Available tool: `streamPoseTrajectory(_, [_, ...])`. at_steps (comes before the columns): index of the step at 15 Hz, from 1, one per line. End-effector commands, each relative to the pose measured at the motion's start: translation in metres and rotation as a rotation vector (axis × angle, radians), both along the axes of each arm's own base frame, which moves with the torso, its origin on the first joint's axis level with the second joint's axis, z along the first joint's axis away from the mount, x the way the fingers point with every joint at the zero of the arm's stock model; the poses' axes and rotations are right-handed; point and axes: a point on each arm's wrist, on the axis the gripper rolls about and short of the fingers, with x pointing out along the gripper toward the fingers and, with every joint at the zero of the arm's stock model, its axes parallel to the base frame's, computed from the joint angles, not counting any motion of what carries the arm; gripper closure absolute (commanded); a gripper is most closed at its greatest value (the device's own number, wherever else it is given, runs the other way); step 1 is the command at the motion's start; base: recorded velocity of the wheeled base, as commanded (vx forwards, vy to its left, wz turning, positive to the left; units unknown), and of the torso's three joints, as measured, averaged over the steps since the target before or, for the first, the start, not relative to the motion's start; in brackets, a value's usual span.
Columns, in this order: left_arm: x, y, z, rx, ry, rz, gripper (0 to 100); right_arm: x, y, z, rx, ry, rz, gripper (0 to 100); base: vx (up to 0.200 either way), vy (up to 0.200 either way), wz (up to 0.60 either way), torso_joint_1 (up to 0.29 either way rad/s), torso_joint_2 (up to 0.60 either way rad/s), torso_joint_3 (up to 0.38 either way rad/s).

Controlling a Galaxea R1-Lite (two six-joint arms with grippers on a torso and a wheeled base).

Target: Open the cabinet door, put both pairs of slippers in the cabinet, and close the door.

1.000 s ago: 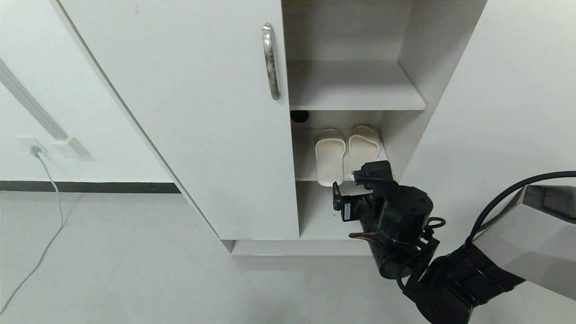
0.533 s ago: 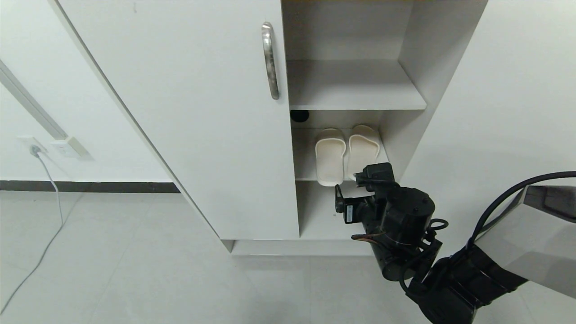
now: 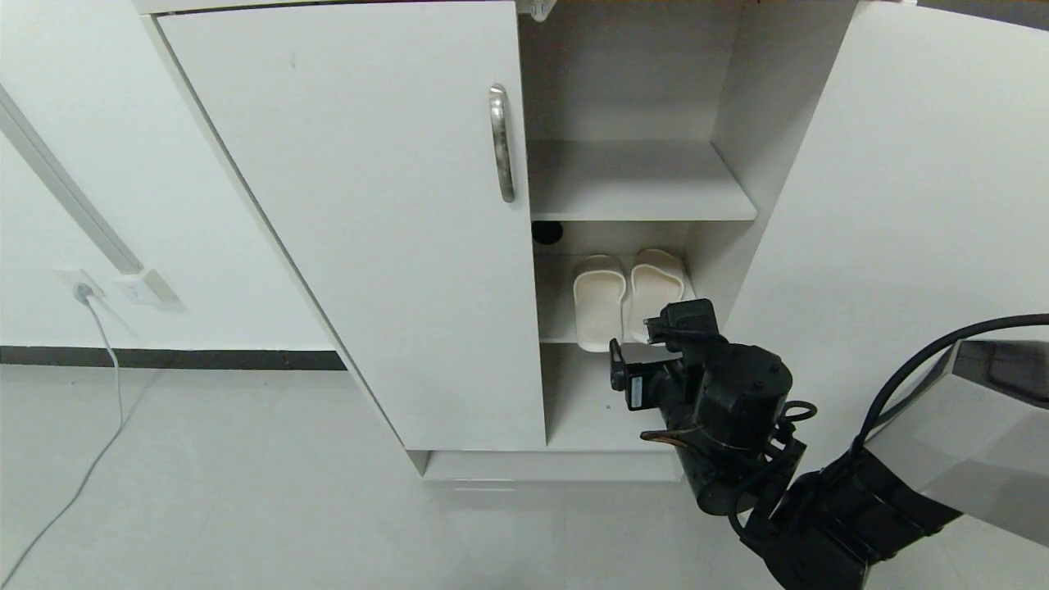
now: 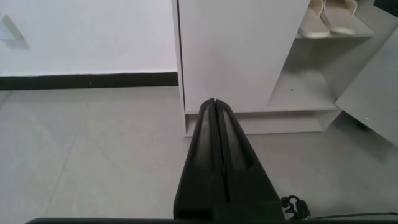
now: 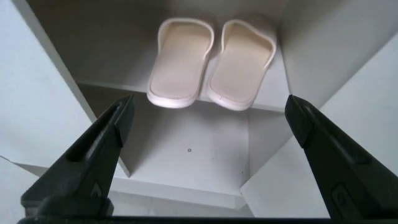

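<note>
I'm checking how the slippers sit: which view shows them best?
Right wrist view: the slippers lie close and whole, near ends overhanging the shelf. The head view shows them smaller; the left wrist view crops them.

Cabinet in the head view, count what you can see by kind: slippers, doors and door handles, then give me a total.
Slippers: 2, side by side on the middle shelf.
Doors: 2, closed door and open door.
Door handles: 1, handle on the closed door.
Total: 5.
</note>
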Motion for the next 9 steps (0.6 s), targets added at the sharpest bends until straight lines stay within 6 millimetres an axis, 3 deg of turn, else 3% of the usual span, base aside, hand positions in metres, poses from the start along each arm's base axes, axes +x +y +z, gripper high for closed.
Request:
streamPoseTrajectory(1, [0.0,0.0,0.0001,0.0,0.001,0.0,100,0.0002,0.0003,-0.0015,-0.003,0.003,-0.001,0,0.0,0.0,0.0,-0.002,0.01,0.203])
streamPoseTrajectory(9, [0.0,0.0,0.0001,0.0,0.001,0.002,100,-0.0019,-0.0016,-0.0085,-0.022,0.024,0.004,0,0.0,0.0,0.0,0.004,0.0,0.203])
